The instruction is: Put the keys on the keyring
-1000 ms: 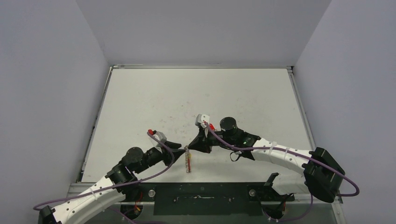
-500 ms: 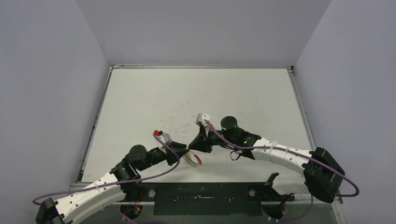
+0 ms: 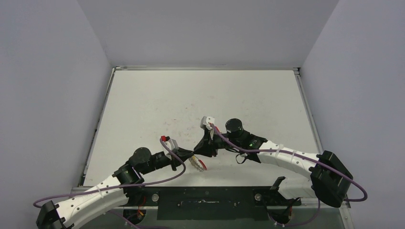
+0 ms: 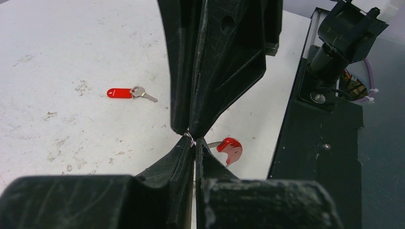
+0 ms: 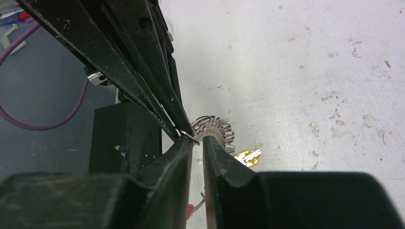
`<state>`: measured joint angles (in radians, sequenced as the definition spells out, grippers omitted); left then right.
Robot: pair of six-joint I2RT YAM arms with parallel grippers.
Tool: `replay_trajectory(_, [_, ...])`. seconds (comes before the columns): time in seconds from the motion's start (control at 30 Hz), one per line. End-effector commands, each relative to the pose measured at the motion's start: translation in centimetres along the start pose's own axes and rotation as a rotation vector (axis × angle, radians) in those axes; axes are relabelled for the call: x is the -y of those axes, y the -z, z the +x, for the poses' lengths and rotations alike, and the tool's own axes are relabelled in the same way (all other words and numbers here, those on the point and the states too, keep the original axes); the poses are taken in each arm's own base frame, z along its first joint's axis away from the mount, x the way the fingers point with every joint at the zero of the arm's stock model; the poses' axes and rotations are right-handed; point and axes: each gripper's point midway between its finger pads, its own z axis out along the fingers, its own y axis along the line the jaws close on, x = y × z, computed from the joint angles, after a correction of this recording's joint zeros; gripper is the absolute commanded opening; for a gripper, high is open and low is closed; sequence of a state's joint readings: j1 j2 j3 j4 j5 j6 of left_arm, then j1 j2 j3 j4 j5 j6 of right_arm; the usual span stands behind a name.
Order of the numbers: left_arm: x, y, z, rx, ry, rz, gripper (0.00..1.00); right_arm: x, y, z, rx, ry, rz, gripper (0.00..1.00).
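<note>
The keyring [image 3: 197, 162], a coiled silver wire loop with a red sleeve [image 4: 230, 147], hangs well above the table near its front edge. My left gripper [image 4: 195, 140] is shut on a thin wire end of that loop. My right gripper [image 5: 198, 140] meets it tip to tip from the other side [image 3: 199, 150], its fingers a narrow gap apart, with the wire end lying across one fingertip. The coil [image 5: 215, 129] shows just past those tips. A yellow-headed key [image 5: 248, 156] lies by the coil; I cannot tell whether it is threaded. A red-headed key [image 4: 125, 92] lies loose on the table.
The black front rail [image 3: 205, 195] with the arm bases runs close in front of both grippers. A black mount [image 4: 334, 52] stands at the table edge. The white tabletop [image 3: 200, 100] is scuffed, and grey walls enclose it on three sides.
My left gripper has closed on the keyring's wire and shifted right. The ring has swung from edge-on to tilted flat. My right gripper's jaws have parted slightly.
</note>
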<state>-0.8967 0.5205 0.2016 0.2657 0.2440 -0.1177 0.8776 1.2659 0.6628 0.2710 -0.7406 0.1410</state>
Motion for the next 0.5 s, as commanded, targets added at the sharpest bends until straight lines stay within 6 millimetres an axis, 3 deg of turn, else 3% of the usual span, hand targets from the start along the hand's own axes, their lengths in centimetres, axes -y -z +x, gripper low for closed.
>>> replay_trajectory(0.0, [1.1,0.0,-3.4,0.037,-0.054,0.047,0.0,-0.4,0.5,-4.0,0.081,0.09,-0.008,0.22])
replay_trajectory(0.17, [1.0,0.5,-2.9,-0.088,-0.059,0.03,0.0,0.0,1.5,-3.7,0.045,0.172,0.018,0.4])
replay_trajectory(0.47, [0.6,1.6,-2.7,-0.351,-0.107,0.022,0.0,-1.1,2.6,-2.9,0.002,0.391,-0.059,0.46])
